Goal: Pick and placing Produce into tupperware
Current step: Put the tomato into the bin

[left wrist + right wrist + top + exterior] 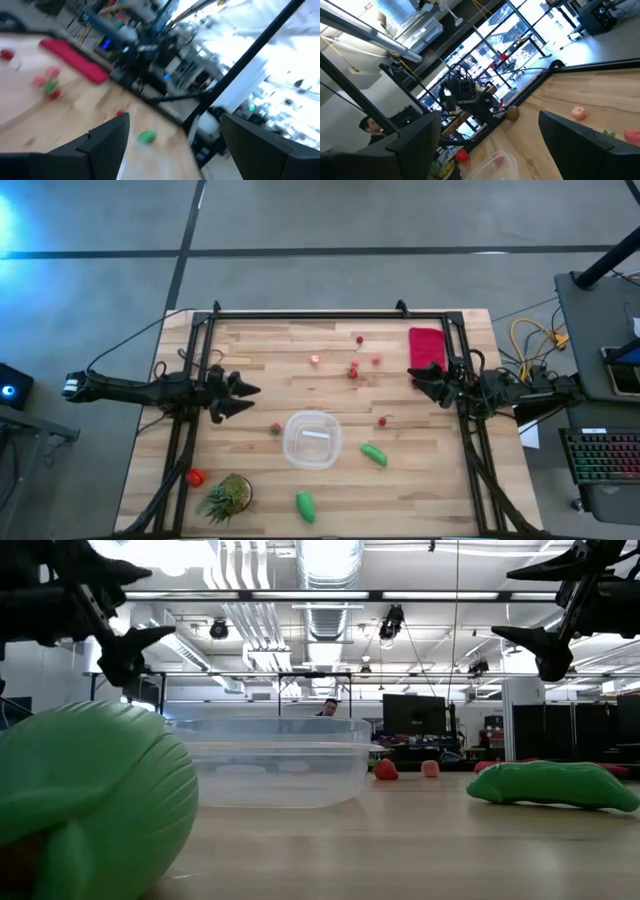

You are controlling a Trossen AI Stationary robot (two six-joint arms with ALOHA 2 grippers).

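On pale wood table (250,480), clear tupperware (311,439), bright workshop behind

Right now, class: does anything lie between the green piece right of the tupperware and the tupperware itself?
Nothing visible does. Bare wood separates the green piece from the tupperware; both grippers hover open at the table's sides.

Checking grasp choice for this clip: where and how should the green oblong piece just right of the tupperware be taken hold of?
Probably across its narrow middle, coming straight down from above. The green oblong piece lies flat on the table, long axis running diagonally, so fingers should straddle the short width. It sits clear of the tupperware. The right gripper, open, is on its side of the table; the left gripper waits open at the left.
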